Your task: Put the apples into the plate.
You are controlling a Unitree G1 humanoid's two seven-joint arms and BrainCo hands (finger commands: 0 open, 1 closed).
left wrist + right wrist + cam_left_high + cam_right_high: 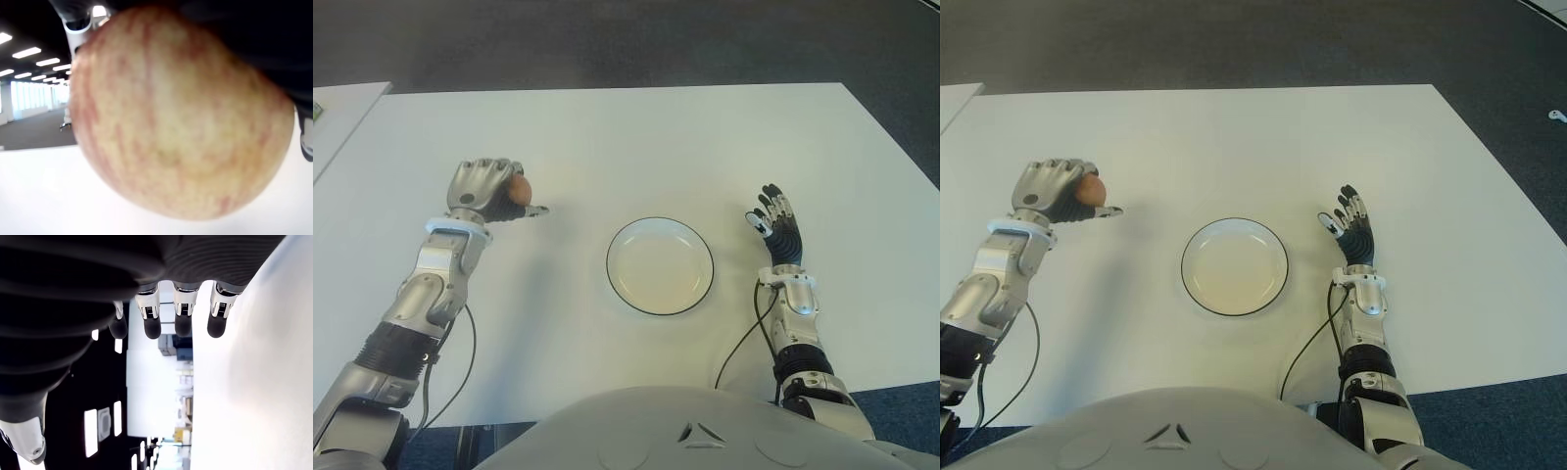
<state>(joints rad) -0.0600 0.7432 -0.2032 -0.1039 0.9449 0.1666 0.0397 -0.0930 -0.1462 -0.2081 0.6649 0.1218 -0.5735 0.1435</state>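
Observation:
My left hand (495,192) is curled around a reddish-yellow apple (519,189) at the left of the white table (636,137). It shows well to the left of the plate. The apple (176,117) fills the left wrist view, streaked red over yellow. A white plate (660,265) with a dark rim sits in the middle of the table and holds nothing. My right hand (777,227) shows to the right of the plate with its fingers (151,323) spread and nothing in them.
Dark carpet lies beyond the table's far edge. Another white surface (337,113) shows at the far left. Cables (744,338) run from both wrists back toward my torso.

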